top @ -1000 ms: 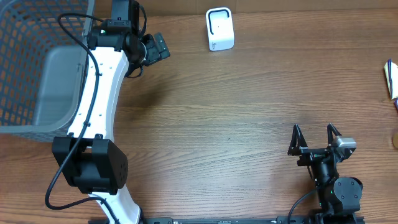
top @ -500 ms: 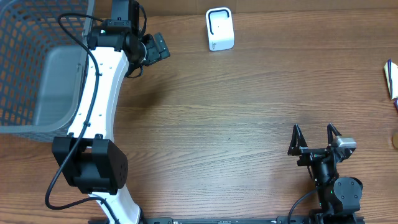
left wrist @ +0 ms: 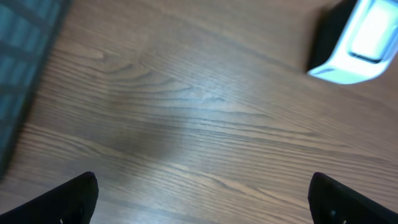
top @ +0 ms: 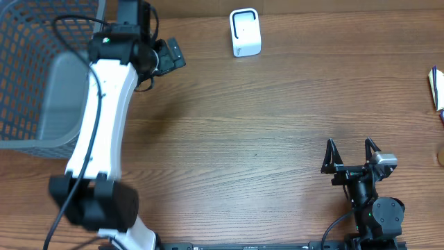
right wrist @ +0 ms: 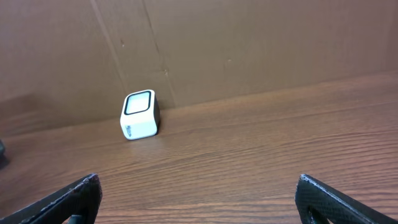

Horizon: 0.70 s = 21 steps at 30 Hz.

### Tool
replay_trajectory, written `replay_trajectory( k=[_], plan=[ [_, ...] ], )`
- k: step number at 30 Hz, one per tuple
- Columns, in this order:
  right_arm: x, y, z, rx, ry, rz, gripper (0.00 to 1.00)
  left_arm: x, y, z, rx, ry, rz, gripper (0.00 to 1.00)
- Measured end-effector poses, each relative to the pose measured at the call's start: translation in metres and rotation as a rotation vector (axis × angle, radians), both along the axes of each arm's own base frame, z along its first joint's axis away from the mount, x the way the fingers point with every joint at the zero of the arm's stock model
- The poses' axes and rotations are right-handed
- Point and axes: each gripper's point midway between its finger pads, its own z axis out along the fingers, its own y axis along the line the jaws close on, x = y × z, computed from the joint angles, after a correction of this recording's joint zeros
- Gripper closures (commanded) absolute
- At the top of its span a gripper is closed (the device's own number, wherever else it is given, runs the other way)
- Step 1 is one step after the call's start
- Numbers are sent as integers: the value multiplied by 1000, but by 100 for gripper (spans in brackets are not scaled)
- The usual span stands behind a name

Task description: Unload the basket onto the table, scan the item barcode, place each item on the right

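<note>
The white barcode scanner stands at the table's back edge; it also shows in the left wrist view as a blurred scanner and in the right wrist view as a scanner by the brown wall. A flat, light-coloured item pokes in at the right edge, with no barcode visible on it. My left gripper hovers left of the scanner, open and empty. Near the front right, my right gripper rests open with nothing in it.
A grey mesh basket fills the far left, with the left arm reaching along its right side. A small brown thing shows at the right edge. Bare wood lies between the two grippers.
The left arm has swung a little to the left and is blurred in motion; its gripper has shifted slightly left. The right arm has not moved.
</note>
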Motion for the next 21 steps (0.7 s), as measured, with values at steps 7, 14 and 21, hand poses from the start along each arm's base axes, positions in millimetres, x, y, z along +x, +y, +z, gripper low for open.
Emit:
replay_trajectory(
  k=[7,14,21],
  plan=[
    [0,0,0,0,-1,1,0,-42,-33,83,20,-405,-237,0],
    [0,0,1,0,-2,1,0,-141,-50,79,119,-660,-605,0],
    [0,0,1,0,-3,1,0,-212,-23,60,222,-788,-570,0]
  ],
)
